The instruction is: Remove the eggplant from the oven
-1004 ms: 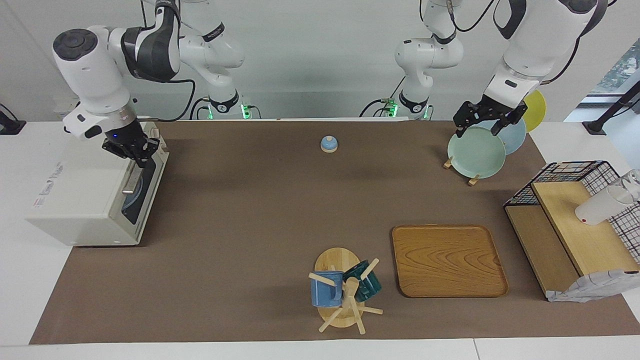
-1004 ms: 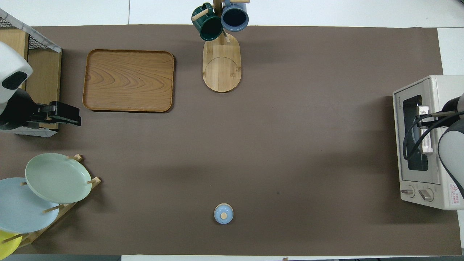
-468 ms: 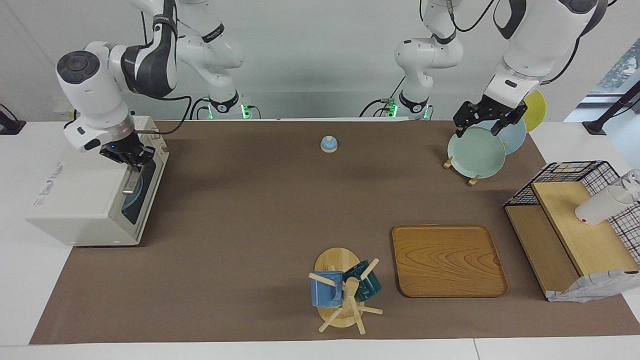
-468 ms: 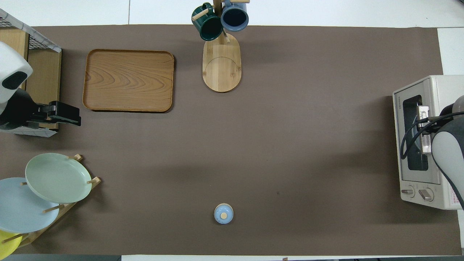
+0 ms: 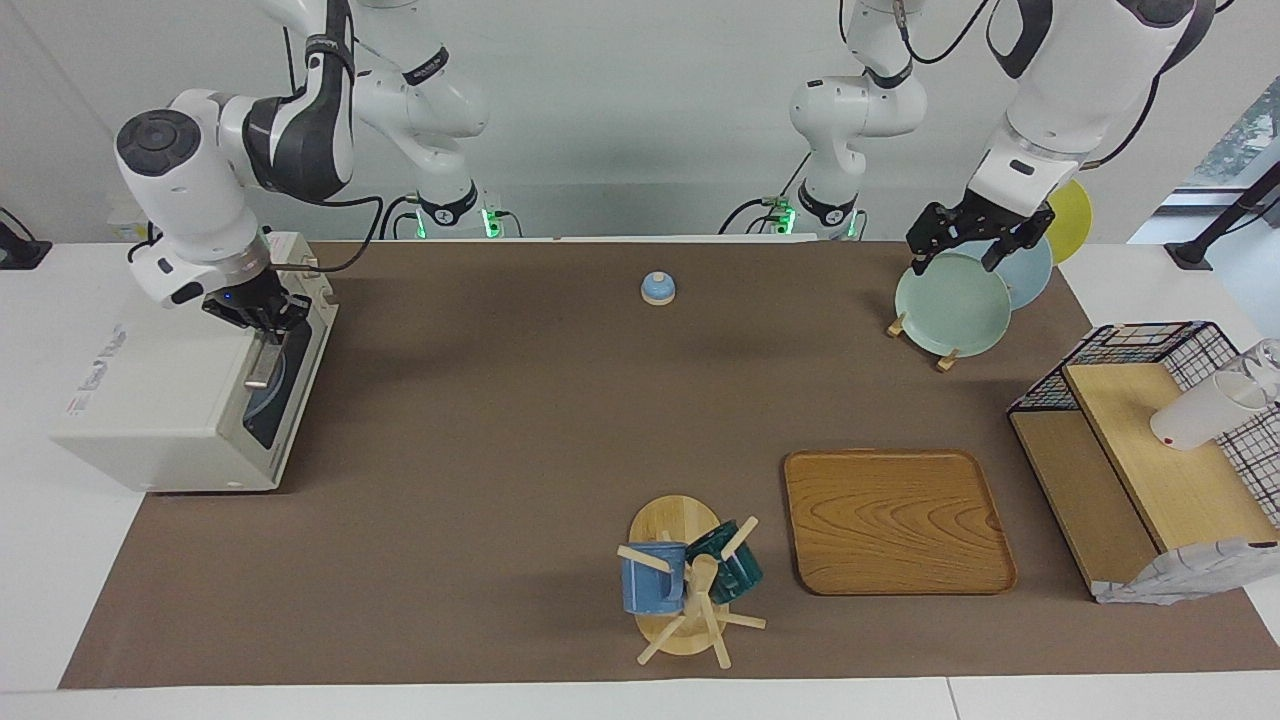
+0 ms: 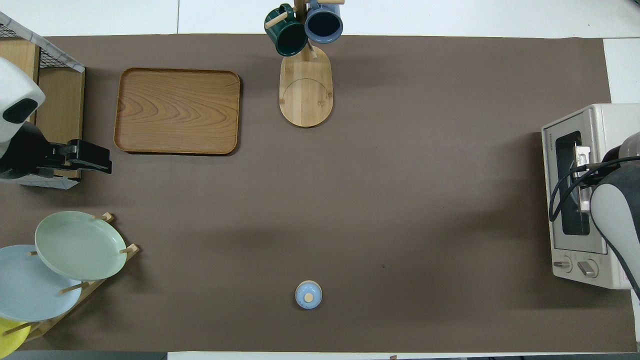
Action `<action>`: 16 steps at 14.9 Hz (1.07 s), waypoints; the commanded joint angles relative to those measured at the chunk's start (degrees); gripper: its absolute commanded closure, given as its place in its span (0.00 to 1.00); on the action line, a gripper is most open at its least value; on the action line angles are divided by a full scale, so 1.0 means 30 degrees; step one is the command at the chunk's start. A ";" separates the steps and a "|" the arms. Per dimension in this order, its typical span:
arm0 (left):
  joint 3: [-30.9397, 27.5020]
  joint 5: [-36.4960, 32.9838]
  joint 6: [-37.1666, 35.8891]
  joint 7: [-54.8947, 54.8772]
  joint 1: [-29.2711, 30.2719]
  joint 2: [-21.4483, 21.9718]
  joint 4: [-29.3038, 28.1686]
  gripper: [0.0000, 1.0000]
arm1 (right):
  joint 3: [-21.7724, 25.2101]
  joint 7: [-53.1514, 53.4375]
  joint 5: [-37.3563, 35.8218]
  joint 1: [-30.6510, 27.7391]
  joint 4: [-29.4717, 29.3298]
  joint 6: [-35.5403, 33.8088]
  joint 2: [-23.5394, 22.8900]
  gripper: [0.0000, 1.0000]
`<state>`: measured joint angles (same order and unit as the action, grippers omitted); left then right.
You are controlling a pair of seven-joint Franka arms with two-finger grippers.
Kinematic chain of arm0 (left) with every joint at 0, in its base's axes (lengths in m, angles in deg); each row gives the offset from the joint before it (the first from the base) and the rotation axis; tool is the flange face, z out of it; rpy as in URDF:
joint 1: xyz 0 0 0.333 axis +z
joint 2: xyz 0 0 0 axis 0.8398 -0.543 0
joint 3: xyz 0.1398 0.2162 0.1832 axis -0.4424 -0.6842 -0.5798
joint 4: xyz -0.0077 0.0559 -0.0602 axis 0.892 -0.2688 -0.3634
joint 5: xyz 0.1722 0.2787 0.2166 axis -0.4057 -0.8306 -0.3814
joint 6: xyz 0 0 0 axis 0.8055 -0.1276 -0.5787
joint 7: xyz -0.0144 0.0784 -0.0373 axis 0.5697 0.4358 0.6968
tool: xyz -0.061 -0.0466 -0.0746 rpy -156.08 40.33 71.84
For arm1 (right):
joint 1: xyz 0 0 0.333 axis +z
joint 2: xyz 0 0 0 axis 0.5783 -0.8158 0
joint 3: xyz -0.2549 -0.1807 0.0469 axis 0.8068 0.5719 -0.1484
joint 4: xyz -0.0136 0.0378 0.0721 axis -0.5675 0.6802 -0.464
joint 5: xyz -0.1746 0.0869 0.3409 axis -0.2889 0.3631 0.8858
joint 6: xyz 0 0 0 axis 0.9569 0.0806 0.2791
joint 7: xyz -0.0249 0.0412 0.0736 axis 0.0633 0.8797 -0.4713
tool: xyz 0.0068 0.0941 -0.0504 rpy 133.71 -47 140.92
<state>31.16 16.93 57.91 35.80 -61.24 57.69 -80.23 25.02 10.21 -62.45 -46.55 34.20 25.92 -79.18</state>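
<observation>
The cream-white oven stands at the right arm's end of the table with its dark glass door closed. The eggplant is hidden. My right gripper is shut and points down at the middle of the metal bar handle. I cannot tell whether its tips touch or grip the bar. In the overhead view the right arm covers part of the oven and its handle. My left gripper hangs open and holds nothing, above the table near the wooden tray, and waits.
A plate rack with green, blue and yellow plates stands at the left arm's end. Farther from the robots are a wooden tray, a mug tree with two mugs and a wire shelf. A small blue lid lies near the robots.
My right gripper has shifted a little along the oven's front top edge, settling at the handle's middle. The oven door stays closed. The left arm has not moved.
</observation>
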 commanded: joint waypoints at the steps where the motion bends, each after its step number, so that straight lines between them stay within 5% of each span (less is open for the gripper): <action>1: 0.0143 -0.0001 -0.0306 -0.0168 0.0261 0.0098 -0.0005 0.00 | -0.0157 0.0515 0.0042 0.0660 0.1014 0.0938 0.0059 1.00; 16: 0.0143 0.0028 -0.0306 -0.0168 0.0232 0.0098 -0.0005 0.00 | -0.0216 0.1247 0.1450 0.1952 0.3300 0.7092 -0.2813 1.00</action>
<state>31.16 16.93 57.90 35.80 -61.24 57.69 -80.23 23.20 14.63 -56.44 -38.49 44.31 44.09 -86.10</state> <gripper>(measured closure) 0.000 0.991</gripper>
